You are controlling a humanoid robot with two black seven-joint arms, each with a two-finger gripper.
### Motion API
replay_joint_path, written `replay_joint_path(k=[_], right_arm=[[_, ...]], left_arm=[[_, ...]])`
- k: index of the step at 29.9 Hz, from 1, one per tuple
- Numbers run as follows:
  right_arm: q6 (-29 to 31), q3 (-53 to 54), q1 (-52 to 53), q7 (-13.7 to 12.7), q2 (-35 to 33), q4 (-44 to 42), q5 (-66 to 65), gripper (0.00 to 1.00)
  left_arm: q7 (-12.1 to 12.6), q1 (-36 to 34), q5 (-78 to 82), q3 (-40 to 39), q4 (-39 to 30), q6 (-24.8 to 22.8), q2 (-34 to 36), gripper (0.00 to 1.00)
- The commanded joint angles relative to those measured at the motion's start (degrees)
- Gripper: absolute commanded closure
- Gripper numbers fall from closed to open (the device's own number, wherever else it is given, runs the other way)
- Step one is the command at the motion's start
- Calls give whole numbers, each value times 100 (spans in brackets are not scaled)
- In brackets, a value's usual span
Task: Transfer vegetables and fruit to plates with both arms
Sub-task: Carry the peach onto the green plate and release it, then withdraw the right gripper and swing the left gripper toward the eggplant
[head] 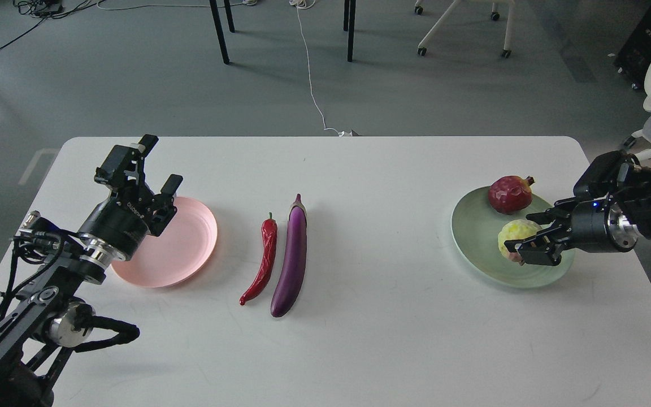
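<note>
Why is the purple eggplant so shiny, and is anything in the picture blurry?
In the head view, the eggplant carries a pale streak of glare from light overhead, and so does the red chili; both cast only soft, faint shadows on the white table; the right pincer around the yellow-green fruit is dark, so its detail is hard to see; nothing looks clearly blurred.

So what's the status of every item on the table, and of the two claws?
Salmon pink round plate: empty.
Pale mint green plate: holds both fruits.
Dark red faceted pomegranate: resting on the green plate.
Bumpy yellow-green fruit: on the green plate, between the right gripper's fingers.
Wrinkled red chili pepper: lying on the table.
Glossy purple eggplant: lying beside the chili.
Left gripper: open, empty.
Right gripper: around the yellow-green fruit.
</note>
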Motion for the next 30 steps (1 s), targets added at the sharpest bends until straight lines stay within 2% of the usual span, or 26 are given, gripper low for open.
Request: replay_joint_path(k=[1,5,7,12,15,19,23,26,27,30], right_arm=[[-53,343,-94,0,-229,44,56,2],[-70,1203,-427,0,-598,158,188,2],[-79,1756,-769,0,-801,220,712,2],[-70,3075,-1876,0,-775,413,3435,2],[-62,3779,-2501,0,-591,519,5166,2],[-27,4544,-3160,0,-231,475,7127,2],[201,5238,-3618,0,-37,466,8869,2],[711,5556,-3838,0,-2,440,9372,2],[947,5730,-3969,0,-2,440,9416,2],[1098,5977,-4137,0,-10,440,9417,2]], left_arm=[[-39,-9,78,-9,-42,2,116,2],[-48,-132,157,-9,-86,-7,282,2],[-57,-228,236,-9,-130,-41,406,2],[-65,-325,937,9,-438,-68,608,2],[-74,-439,1684,306,-578,-59,600,2],[-179,-817,2589,939,-675,-59,608,2],[-180,-1484,3547,1764,-675,-59,626,2],[-180,-2135,4155,2495,-623,-68,661,2],[-171,-2588,4461,2975,-588,-68,713,2],[-136,-3215,4587,3846,-500,-94,836,2]])
